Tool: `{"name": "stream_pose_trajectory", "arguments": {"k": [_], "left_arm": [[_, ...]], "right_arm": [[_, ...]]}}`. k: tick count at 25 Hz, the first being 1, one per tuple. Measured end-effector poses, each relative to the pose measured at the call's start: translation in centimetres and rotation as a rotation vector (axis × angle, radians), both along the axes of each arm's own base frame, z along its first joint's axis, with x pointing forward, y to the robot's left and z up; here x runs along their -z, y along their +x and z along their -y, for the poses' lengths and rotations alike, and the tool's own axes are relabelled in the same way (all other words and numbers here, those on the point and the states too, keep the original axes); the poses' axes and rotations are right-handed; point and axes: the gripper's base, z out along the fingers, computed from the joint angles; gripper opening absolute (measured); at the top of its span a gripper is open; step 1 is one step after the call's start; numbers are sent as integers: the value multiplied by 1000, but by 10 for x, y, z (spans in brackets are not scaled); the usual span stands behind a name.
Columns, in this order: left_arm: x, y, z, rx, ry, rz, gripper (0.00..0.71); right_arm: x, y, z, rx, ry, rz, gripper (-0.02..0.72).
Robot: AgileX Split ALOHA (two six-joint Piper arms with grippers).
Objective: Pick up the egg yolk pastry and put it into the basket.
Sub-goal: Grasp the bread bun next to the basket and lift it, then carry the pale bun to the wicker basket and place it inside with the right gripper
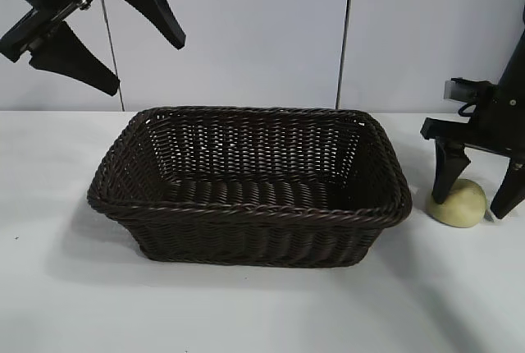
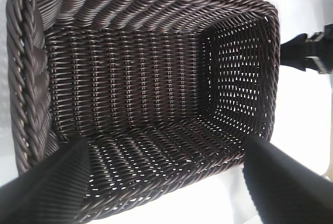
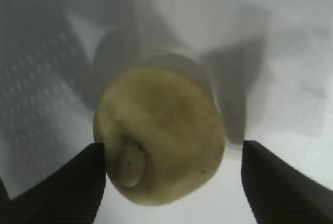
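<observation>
Egg yolk pastry (image 1: 458,204) down on the white tabletop (image 1: 246,304), just beside the right end of the basket (image 1: 246,213), dimple showing in the right wrist view. Right end effector (image 1: 479,197) lowered astride it, fingers spread, one pad touching, the other apart, nothing clamped. Basket mid-tabletop, dark wicker, braided rim. Left end effector (image 1: 111,45) raised high over the basket's left end, fingers apart, gripping nothing.
</observation>
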Motion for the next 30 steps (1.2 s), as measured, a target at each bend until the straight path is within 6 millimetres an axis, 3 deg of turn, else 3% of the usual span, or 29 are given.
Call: {"name": "stream_pose_trajectory", "arguments": {"k": [6, 8, 14, 24, 28, 30], "left_arm": [[0, 0, 0, 0, 0, 0, 585], [0, 0, 0, 0, 0, 0, 585], [0, 0, 0, 0, 0, 0, 585], [0, -1, 0, 7, 0, -9, 585], [0, -1, 0, 7, 0, -9, 585], [0, -1, 0, 7, 0, -9, 585]], "right_arm": [[0, 3, 0, 15, 0, 26, 236], [0, 3, -1, 20, 8, 24, 194], [-17, 8, -4, 15, 47, 26, 171], [-126, 9, -8, -21, 77, 239, 169], [-145, 2, -16, -57, 86, 263, 169], [-147, 0, -30, -103, 90, 262, 169]]}}
